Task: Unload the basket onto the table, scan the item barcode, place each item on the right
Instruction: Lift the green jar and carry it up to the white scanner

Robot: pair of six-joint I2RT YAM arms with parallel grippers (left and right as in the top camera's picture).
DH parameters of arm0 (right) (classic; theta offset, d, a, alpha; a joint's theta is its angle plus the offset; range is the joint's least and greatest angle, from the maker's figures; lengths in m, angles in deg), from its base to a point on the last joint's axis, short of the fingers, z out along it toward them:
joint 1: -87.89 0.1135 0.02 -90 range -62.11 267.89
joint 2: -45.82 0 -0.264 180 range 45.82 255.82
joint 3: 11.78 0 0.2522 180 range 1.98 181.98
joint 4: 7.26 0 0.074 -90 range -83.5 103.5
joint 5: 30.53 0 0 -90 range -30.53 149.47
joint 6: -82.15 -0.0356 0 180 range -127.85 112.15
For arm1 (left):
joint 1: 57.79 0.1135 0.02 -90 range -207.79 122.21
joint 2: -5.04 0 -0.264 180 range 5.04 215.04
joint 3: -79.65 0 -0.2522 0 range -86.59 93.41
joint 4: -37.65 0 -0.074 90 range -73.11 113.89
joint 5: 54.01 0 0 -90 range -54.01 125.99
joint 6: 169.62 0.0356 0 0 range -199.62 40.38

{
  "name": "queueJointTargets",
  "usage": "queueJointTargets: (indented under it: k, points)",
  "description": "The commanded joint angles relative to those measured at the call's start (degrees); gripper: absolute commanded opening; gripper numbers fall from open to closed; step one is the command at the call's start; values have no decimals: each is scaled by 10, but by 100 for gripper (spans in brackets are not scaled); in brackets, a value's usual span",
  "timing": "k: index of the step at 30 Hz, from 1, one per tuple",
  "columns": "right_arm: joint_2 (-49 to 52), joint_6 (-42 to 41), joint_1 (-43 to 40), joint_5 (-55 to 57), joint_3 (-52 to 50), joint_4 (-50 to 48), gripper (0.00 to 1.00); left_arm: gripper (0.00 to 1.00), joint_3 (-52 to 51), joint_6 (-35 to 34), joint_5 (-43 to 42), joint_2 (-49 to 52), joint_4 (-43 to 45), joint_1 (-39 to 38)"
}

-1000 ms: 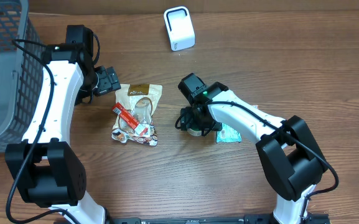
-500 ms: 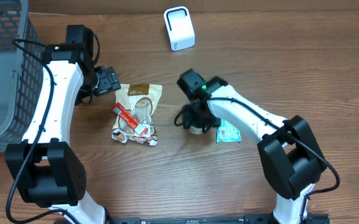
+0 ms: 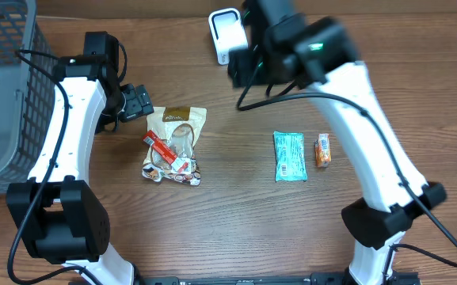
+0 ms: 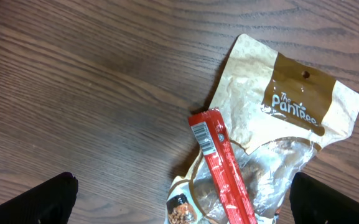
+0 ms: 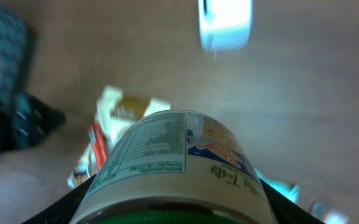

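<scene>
1. The right gripper (image 3: 246, 67) has risen from the surface (image 3: 236, 229), clamped on a labelled jar (image 5: 173, 162), and is near the white scanner (image 3: 227, 36); scanning looks imminent.
2. A second ago it crouched low, partly covering the teal packet (image 3: 289, 156).
3. The left gripper (image 3: 139, 101) stays spread wide and empty.

Light: bright, even; soft shadows beside the arms.
Overhead: sharp, right arm (image 3: 359, 103) blurred at 1 o'clock.
Left wrist: crisp, faint glare on pouch (image 4: 260, 99).
Right wrist: backdrop smeared; jar (image 5: 173, 162) label legible at 6 o'clock.
</scene>
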State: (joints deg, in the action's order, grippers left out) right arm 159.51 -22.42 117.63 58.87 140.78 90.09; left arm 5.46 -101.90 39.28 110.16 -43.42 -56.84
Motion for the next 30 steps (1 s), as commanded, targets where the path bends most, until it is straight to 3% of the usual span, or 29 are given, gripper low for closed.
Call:
queueJointTargets:
  k: [1, 7, 10, 30]
  points:
    - [-5, 54, -15, 5, 25, 5, 40, 100, 9, 9, 3, -3, 2, 0]
    - [47, 87, -29, 5, 20, -50, 38, 100, 9, 9, 3, -3, 1, 0]
    - [84, 86, -32, 5, 20, -109, 30, 100, 10, 9, 3, -3, 1, 0]
    - [308, 84, -64, 35, 20, -525, 19, 100, 10, 9, 3, -3, 2, 0]
